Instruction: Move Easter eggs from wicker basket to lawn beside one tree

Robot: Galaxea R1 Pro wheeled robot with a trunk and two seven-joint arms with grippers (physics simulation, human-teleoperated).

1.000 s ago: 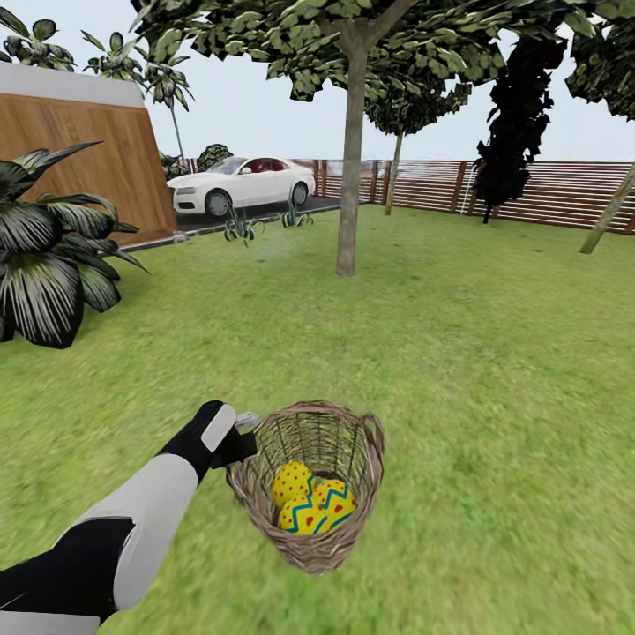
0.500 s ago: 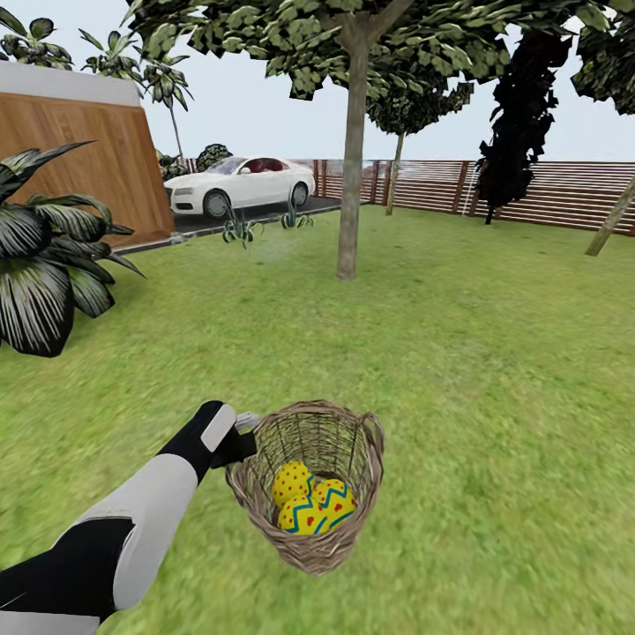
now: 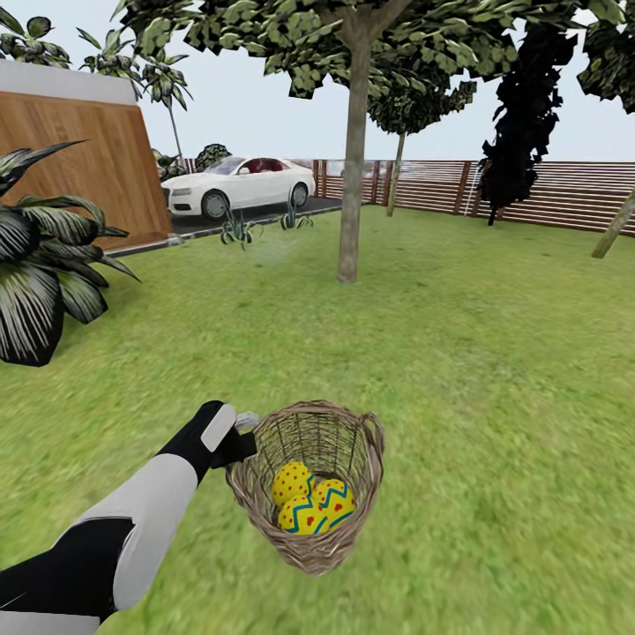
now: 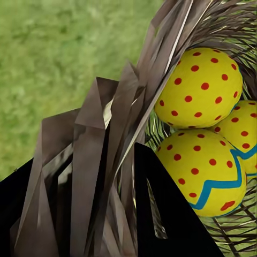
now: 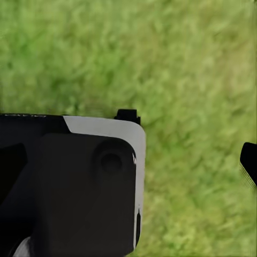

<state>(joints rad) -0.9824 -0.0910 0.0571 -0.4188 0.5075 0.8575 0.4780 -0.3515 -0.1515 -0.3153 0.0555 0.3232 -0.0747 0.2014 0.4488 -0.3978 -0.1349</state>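
Observation:
My left gripper (image 3: 242,431) is shut on the left rim of the wicker basket (image 3: 310,483), which hangs tilted above the lawn (image 3: 494,370). Three yellow Easter eggs (image 3: 310,504) with red dots and blue zigzags lie together in its bottom. In the left wrist view the woven rim (image 4: 101,160) runs between my dark fingers (image 4: 166,219), with the eggs (image 4: 206,134) just beyond it. The tree (image 3: 352,176), a straight grey-brown trunk, stands ahead in the middle of the grass. In the right wrist view one dark fingertip (image 5: 249,161) sits at the frame edge over grass, with nothing held.
A big dark-leaved plant (image 3: 40,265) stands at the left. Behind it are a wooden wall (image 3: 84,159), a white car (image 3: 238,185) on the driveway and small spiky plants (image 3: 240,229). A slatted fence (image 3: 529,190) closes the far side. Part of my own body (image 5: 80,187) shows below the right arm.
The whole view has shifted a little: the plant slid left and the tree base lower, so the camera moved. The basket and my left arm kept their place in the picture.

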